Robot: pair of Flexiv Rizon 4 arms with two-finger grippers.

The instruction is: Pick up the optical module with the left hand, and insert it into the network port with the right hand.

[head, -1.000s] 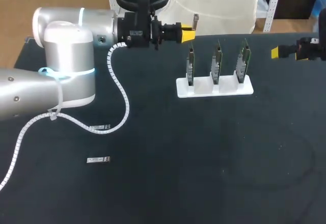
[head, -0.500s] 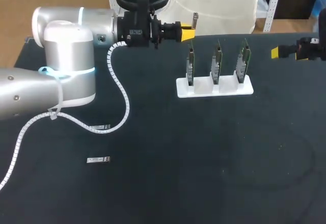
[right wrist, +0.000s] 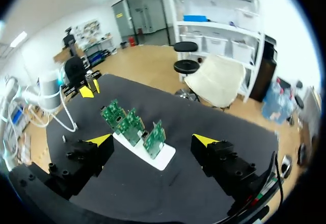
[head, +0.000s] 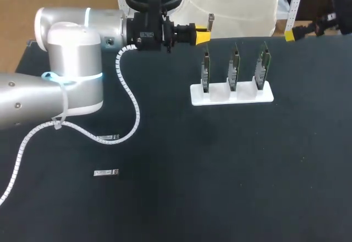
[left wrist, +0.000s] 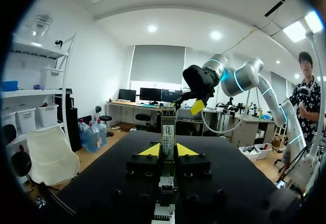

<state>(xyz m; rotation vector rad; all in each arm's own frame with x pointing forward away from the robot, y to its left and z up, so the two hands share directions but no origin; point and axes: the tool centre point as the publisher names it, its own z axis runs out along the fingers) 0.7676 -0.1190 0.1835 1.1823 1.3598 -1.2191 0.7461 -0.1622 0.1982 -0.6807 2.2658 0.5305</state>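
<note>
Head view shows the left arm coming in over the far side of the counter (head: 220, 170), its left gripper (head: 202, 35) lying level and pointing toward the boards (head: 234, 66). The module (head: 211, 22) sticks up out of that gripper, clear of the counter and near the leftmost board. In the left wrist view the two yellow fingertips (left wrist: 151, 150) press on the module (left wrist: 168, 135) from both sides, so this gripper is pinching it; the module runs out past the tips. Three green boards stand upright in a row in a white stand (head: 220, 94) on the far half of the counter. The right gripper (head: 290, 35) hangs over the far right corner, well apart from the stand and from the left gripper. In the right wrist view the right gripper (right wrist: 153, 140) has its yellow fingertips (right wrist: 100, 140) spread wide with nothing between them, and the stand and boards lie ahead of it. A white spiral cable (head: 132, 104) hangs from the left arm and loops onto the counter. Two more modules lie flat on the near left of the counter, one (head: 108, 138) against the cable loop, the other (head: 106, 172) nearer, on bare counter.
</note>
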